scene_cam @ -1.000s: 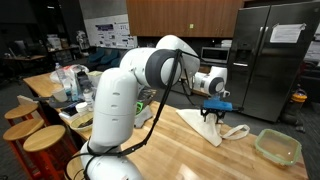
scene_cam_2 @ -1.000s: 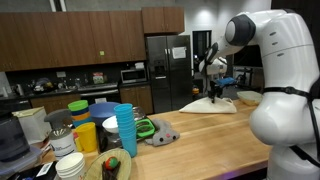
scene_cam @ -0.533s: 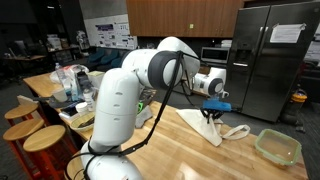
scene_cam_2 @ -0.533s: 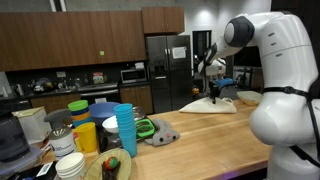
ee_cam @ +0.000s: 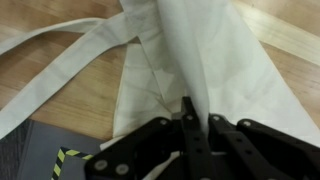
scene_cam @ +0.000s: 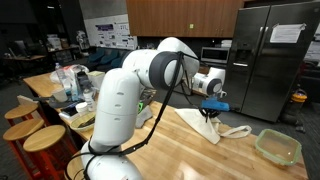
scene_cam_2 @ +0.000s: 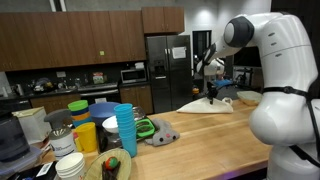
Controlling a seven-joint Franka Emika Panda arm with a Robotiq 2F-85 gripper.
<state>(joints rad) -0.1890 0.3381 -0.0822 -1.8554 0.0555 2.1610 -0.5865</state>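
- Fingers are pressed together, with a fold of the white cloth pinched between the tips. No gap shows between them in the wrist view.
- From that pinch the cloth hangs down under the fingers and spreads out like a little tent. Both exterior views show it peaked at the fingers and wide at the bottom, where the hem sits on the tabletop.
- Main thing to look at is the cloth's long axis. In the wrist view the raised ridge starts right at the fingertips and runs straight away from them, leaning slightly to one side. So the bulk of the fabric lies ahead of and below the fingers, not behind them.
- One long strap trails off sideways from the fingers and lies flat on the wood. An exterior view shows it looped on the tabletop just past the cloth's edge.
- Near the base of the fingers in the wrist view there's a dark mat with a yellow-and-black striped corner. Looks like the cloth's edge overlaps it, but it's hard to be sure.
- Well beyond the cloth, on the side away from the arm, a green-rimmed container sits on the same tabletop, well apart from the fingers.
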